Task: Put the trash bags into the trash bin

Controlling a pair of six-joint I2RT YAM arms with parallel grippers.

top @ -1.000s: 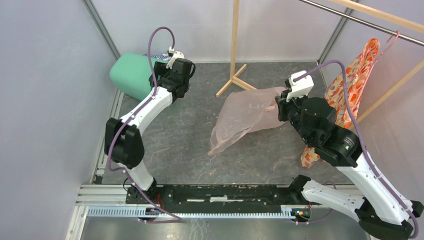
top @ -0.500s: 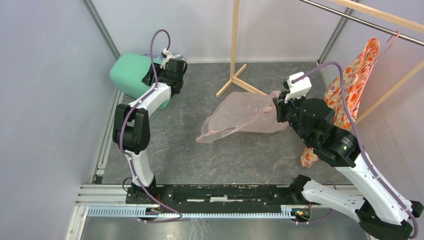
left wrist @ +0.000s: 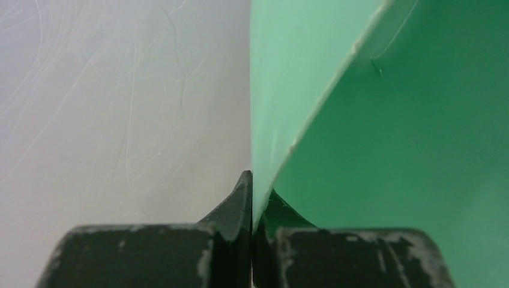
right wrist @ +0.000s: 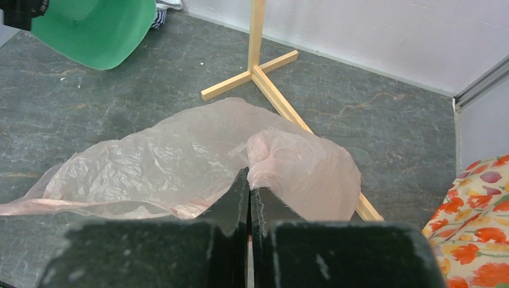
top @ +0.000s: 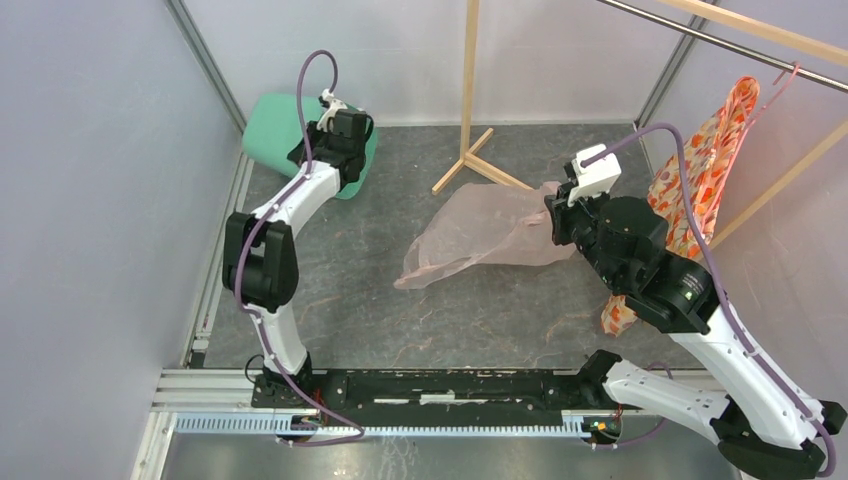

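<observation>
Left end effector clamps the rim of the mint-green trash bin at the upper left. Right end effector pinches the pink trash bag, lying mid-frame on the desk. It looks light, floppy and slippery, so a bunched fold holds best.

trash bin partly hidden, garment cropped

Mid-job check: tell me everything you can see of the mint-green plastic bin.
The mint-green smooth plastic bin is squarish with rounded corners, slightly tapered, and tilted rather than upright, at the far left corner of the dark stone-patterned table. The left tool is shut on its thin wall at the rim, one finger on each side. Its shaded face looks darker green than its lit one.
</observation>
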